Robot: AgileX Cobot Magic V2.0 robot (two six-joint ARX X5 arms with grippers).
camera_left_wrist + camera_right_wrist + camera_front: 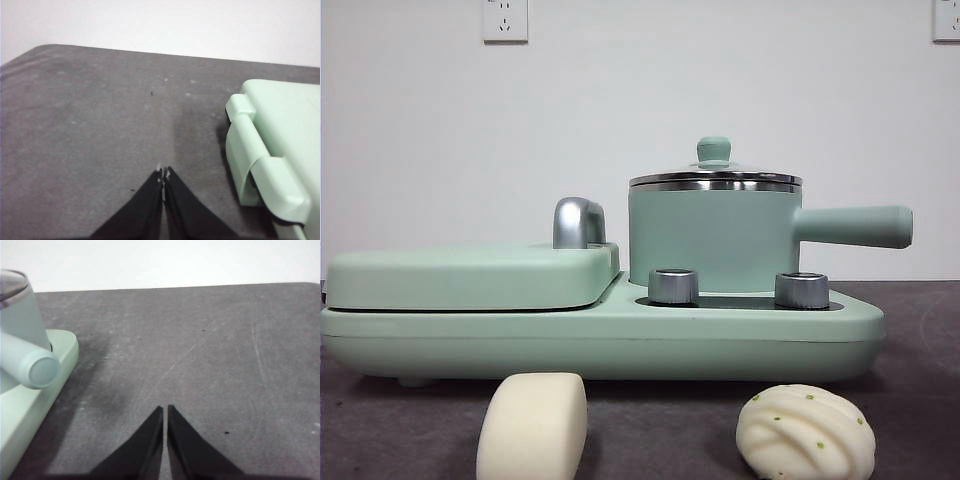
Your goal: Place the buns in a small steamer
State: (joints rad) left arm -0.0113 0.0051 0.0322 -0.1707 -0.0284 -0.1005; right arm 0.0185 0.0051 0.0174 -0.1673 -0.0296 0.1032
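Note:
Two buns lie on the dark table in the front view: a smooth cream bun (533, 425) at the near left and a white pleated bun (806, 432) with green specks at the near right. Behind them the small steamer (713, 236), a mint-green pot with a steel rim, stands on the cooker base with its glass lid (714, 172) on and its handle (855, 226) pointing right. My left gripper (163, 173) is shut over bare table beside the griddle side. My right gripper (165, 410) is shut over bare table near the steamer's handle (31, 365). Neither arm shows in the front view.
The mint-green cooker base (600, 335) spans most of the table. A flat griddle cover (470, 275) with a chrome handle (578, 222) fills its left half, and two steel knobs (673, 286) sit in front of the steamer. A white wall rises behind.

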